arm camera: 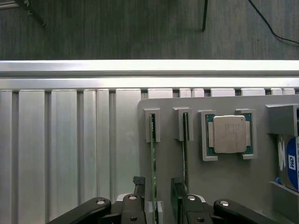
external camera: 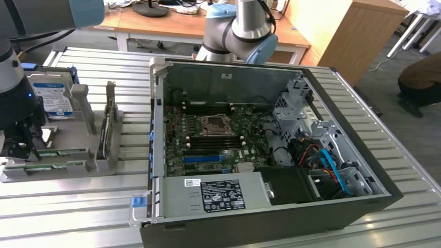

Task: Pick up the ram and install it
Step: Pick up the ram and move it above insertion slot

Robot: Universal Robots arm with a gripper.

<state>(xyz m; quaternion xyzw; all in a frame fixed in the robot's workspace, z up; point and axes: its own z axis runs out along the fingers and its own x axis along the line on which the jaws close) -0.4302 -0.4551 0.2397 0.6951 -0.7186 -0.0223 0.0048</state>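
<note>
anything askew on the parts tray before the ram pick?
Nothing stands out. The ram and the second stick stand straight on the grey tray, the processor sits square, and the open pincer straddles the ram.

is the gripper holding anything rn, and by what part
Nothing is held: the open gripper straddles an upright ram stick in the grey tray.

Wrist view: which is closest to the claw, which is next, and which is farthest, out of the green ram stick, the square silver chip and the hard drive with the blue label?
1. The ram: nearest, running between the fingers of the open claw.
2. The silver processor chip: next, in its square holder, beyond the second stick.
3. The hard drive: farthest, past the chip at the end of the grey tray.
</note>
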